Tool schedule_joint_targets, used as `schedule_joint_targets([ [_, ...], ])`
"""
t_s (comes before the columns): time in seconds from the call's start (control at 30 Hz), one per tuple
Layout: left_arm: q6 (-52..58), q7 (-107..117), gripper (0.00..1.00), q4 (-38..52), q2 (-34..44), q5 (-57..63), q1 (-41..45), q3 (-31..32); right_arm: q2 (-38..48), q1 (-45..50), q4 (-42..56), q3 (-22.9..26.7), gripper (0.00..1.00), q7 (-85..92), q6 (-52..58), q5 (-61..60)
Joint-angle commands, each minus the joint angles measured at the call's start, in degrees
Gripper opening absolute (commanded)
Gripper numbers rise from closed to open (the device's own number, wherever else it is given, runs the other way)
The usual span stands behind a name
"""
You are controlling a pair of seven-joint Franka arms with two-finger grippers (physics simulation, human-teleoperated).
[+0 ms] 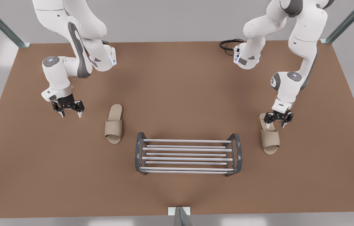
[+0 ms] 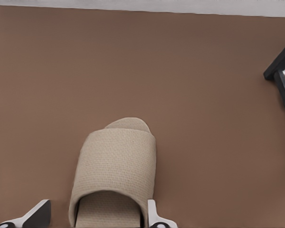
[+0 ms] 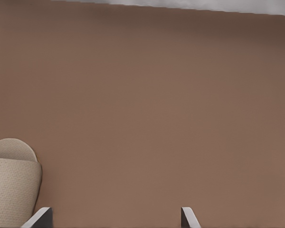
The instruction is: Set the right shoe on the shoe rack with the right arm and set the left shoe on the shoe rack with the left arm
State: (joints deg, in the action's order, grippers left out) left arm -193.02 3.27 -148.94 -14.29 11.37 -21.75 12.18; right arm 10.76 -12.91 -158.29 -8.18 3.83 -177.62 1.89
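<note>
Centrally on the tabletop (image 1: 177,78) stands the shoe rack (image 1: 187,155), bare, a slipper either side. Left gripper (image 1: 276,125) straddles the left shoe (image 1: 270,138), fingers spread for grasping. Right gripper (image 1: 70,114), also spread, hangs beside the right shoe (image 1: 114,124).

rack (image 1: 188,156) between two slippers (image 1: 114,124) (image 1: 269,135) on table (image 1: 38,175).

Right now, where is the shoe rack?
In the front view, the shoe rack stands on the table's near middle, between the two slippers, nothing on its bars.
</note>
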Motion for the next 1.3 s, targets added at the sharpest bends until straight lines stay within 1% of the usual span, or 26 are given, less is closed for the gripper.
schedule_joint_targets([
  [0.0, -7.1, -2.2, 0.99, 0.3, -1.1, 3.1, -0.7, 0.0, 0.8, -0.1, -1.8, -0.5, 1.00, -0.2, -23.3, -0.1],
  [0.03, -7.1, -2.2, 0.99, 0.2, -1.1, 3.4, -0.8, -0.1, 0.3, -1.1, -2.4, -0.5, 1.00, -0.2, -23.3, -0.1],
  [0.07, -7.0, -2.8, 0.99, 0.2, -1.4, 4.8, -1.9, -0.1, -2.0, -2.5, -2.3, -0.5, 1.00, -0.1, -23.3, 0.0],
  [0.1, -7.0, -2.9, 0.99, 0.4, -2.7, 8.3, -4.4, -0.1, -4.8, -3.1, -1.8, -0.5, 1.00, 0.6, -23.3, 0.0],
  [0.13, -7.0, -3.0, 0.99, 0.7, -3.3, 9.4, -4.7, -0.3, -6.3, -3.2, -1.9, -0.5, 1.00, 0.4, -23.3, 0.0],
  [0.17, -7.0, -3.4, 0.99, 0.7, -4.1, 12.0, -6.9, -0.3, -7.4, -2.8, -1.9, -0.7, 1.00, -0.5, -23.2, 0.0],
  [0.2, -7.0, -3.5, 0.99, 0.9, -5.1, 15.2, -9.6, -0.3, -11.0, -2.0, -1.5, -1.7, 1.00, -4.7, -23.2, 0.0],
  [0.23, -7.0, -3.6, 0.99, 1.2, -5.6, 15.4, -9.7, -0.8, -13.7, -2.1, -1.3, -2.8, 1.00, -5.0, -23.2, 0.0],
  [0.27, -7.0, -3.5, 0.99, 1.4, -6.5, 15.5, -9.6, -1.2, -14.6, -2.1, -1.5, -4.0, 1.00, -5.1, -23.2, 0.0],
  [0.3, -7.0, -3.6, 0.99, 1.8, -6.9, 16.0, -9.7, -1.2, -15.2, -2.1, -1.7, -7.5, 1.00, -8.3, -23.1, -0.1],
  [0.33, -7.0, -3.5, 0.99, 2.2, -7.9, 16.1, -9.8, -1.3, -16.2, -2.1, -1.8, -10.0, 1.00, -9.8, -23.0, -0.2],
  [0.43, -7.0, -3.5, 0.99, 4.5, -10.2, 16.1, -9.7, -1.6, -15.2, -2.0, -4.0, -15.3, 1.00, -12.8, -22.9, -0.4],
  [0.47, -7.0, -3.5, 0.99, 5.2, -10.7, 16.1, -9.7, -1.6, -13.9, -2.0, -5.4, -15.5, 1.00, -13.1, -22.8, -0.4],
  [0.67, -7.1, -3.5, 0.99, 5.2, -11.2, 16.0, -9.1, -1.5, -14.4, -2.9, -6.1, -15.5, 1.00, -13.1, -22.8, -0.5],
  [0.77, -7.1, -3.5, 0.99, 5.7, -12.5, 16.1, -8.8, -1.5, -16.4, -2.9, -6.1, -15.5, 1.00, -13.9, -22.9, -0.6],
  [0.8, -7.1, -3.5, 0.99, 6.5, -14.0, 16.1, -8.7, -1.4, -17.2, -3.0, -5.9, -15.4, 1.00, -13.9, -22.9, -0.6],
  [1.03, -7.1, -3.5, 0.99, 9.7, -15.8, 16.1, -8.2, -1.4, -19.8, -2.3, -4.9, -15.4, 1.00, -14.1, -22.9, -2.9],
  [1.27, -7.1, -3.5, 0.99, 9.8, -16.2, 13.7, -6.6, -1.5, -23.5, -2.2, -2.7, -15.2, 1.00, -14.1, -22.9, -3.0],
])
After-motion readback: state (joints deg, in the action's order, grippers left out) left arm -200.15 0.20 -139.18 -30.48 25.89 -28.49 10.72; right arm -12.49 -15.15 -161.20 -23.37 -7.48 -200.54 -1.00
